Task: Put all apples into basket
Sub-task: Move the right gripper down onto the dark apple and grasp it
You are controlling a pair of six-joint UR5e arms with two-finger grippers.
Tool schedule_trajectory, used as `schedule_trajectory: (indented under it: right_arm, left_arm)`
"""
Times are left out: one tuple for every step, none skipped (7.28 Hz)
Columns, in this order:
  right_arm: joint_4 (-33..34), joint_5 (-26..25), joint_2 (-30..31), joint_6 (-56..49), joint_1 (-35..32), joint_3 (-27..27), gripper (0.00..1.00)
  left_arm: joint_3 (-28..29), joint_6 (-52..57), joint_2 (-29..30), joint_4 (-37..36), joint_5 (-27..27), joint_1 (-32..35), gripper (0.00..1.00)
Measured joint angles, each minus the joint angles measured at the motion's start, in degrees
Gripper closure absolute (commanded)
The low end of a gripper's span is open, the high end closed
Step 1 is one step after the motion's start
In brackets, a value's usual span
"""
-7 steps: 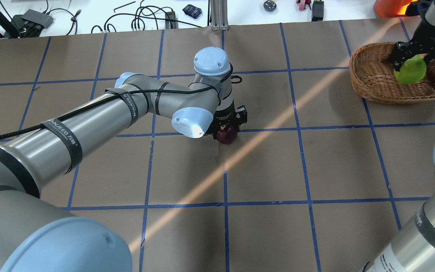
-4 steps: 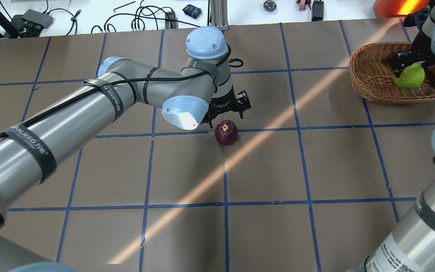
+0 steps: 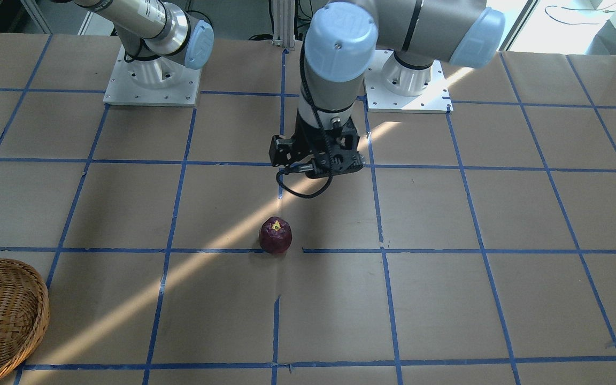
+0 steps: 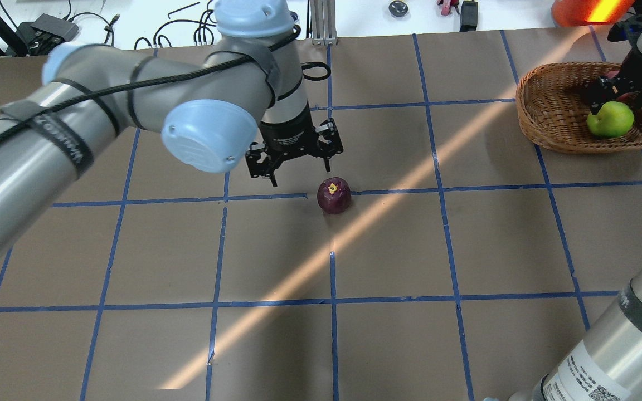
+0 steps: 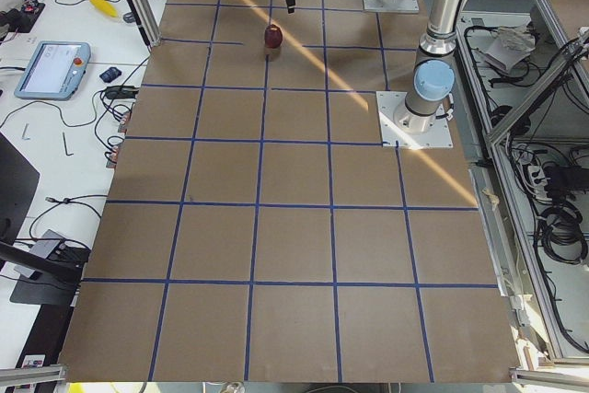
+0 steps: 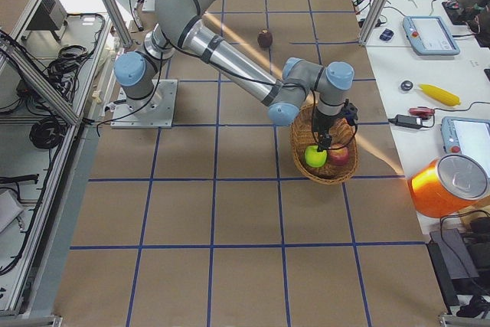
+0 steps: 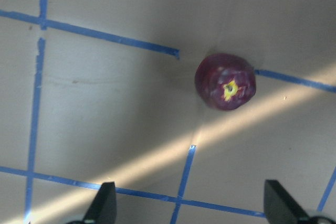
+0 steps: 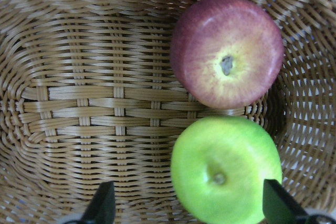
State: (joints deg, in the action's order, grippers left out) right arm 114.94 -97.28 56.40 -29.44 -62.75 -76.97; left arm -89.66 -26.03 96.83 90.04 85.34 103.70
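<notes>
The dark purple apple [image 4: 334,195] is seen alone on the brown table [image 4: 466,250]. It is set right on a blue tape line [image 4: 399,191], and its yellow spot is turned up. It is not touched by anything. It is found well apart from the wicker basket [image 4: 549,106], which is placed near the far right corner of the table in the overhead view.

The left gripper [image 7: 192,204] is held up in the air near the purple apple. Its two fingers are spread wide, and nothing is held between them. In the left wrist view, the apple is seen on the table ahead of the fingertips, off to one side.

The red apple [image 8: 227,51] and the lime-green apple [image 8: 226,169] are both found inside the basket. They are laid right beside each other against one wall of the basket. A yellow patch is seen on top of the red one.

The right gripper [image 8: 190,203] is held over the basket, above the green apple. Its fingers are spread wide too, and no apple is gripped by them.

A strip of sunlight is cast across the table.
</notes>
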Motion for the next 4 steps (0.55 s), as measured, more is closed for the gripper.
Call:
schedule_trajectory:
  right_arm:
    - [-4.9,1.2,3.8,0.3,-1.2,0.0,0.00]
    - [-10.5,3.2,7.7,2.0,-3.8,-0.2,0.00]
    - [-15.9,4.7,10.8,6.3,-8.0,-0.4,0.00]
    - [-19.5,5.8,12.5,12.1,-13.0,-0.5,0.00]
  left_arm:
    - [-0.3,6.1,-2.9,3.0,0.2,-3.2,0.00]
    - [-0.9,11.8,-5.3,4.5,0.9,-5.4,0.00]
    - [-2.1,15.3,-7.3,5.2,2.2,-6.5,0.00]
    - [-2.9,18.6,-8.8,5.1,2.8,-7.4,0.00]
